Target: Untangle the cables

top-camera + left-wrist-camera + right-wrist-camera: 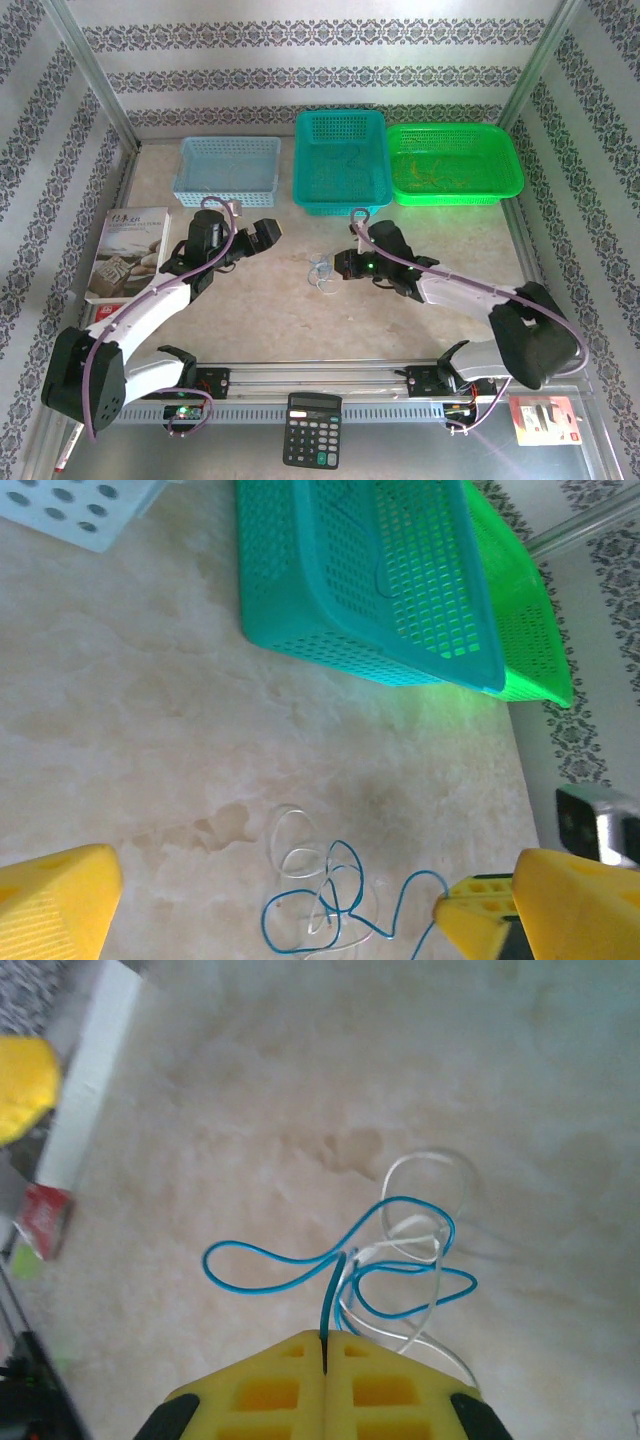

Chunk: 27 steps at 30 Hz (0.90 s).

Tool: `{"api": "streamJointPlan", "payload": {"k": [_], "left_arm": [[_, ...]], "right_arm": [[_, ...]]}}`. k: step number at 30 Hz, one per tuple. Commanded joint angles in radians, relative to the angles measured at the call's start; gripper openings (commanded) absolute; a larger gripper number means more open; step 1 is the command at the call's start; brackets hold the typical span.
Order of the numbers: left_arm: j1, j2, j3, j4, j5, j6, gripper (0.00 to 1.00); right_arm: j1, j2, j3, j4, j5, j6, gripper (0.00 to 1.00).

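Right gripper has its jaws clamped tight on the blue strand of the cables, a blue-and-white tangle lying mid-surface in front of the teal basket, while the left gripper hovers nearby, jaws spread wide and empty.

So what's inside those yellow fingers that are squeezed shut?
The blue cable runs into the seam of the right gripper. Its pinched stretch is hidden. The white cable loops beside it, seemingly outside.
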Motion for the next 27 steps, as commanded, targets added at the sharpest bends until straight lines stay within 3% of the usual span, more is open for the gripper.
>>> {"api": "streamJointPlan", "payload": {"k": [1,10,18,27], "left_arm": [[-0.031,0.040,0.016,0.088,0.071,-0.014,1.00],[-0.166,0.138,0.053,0.185,0.092,-0.020,1.00],[-0.210,0.107,0.000,0.299,0.086,-0.027,0.90],[-0.212,0.005,-0.051,0.381,0.178,0.027,0.75]], "right_arm": [[-0.023,-0.050,0.032,-0.020,-0.044,-0.010,0.00],[-0.041,-0.104,0.058,-0.024,-0.067,0.006,0.00],[-0.071,-0.136,0.080,-0.004,-0.116,0.072,0.00],[-0.116,-0.176,0.099,0.038,-0.183,0.159,0.00]]}}
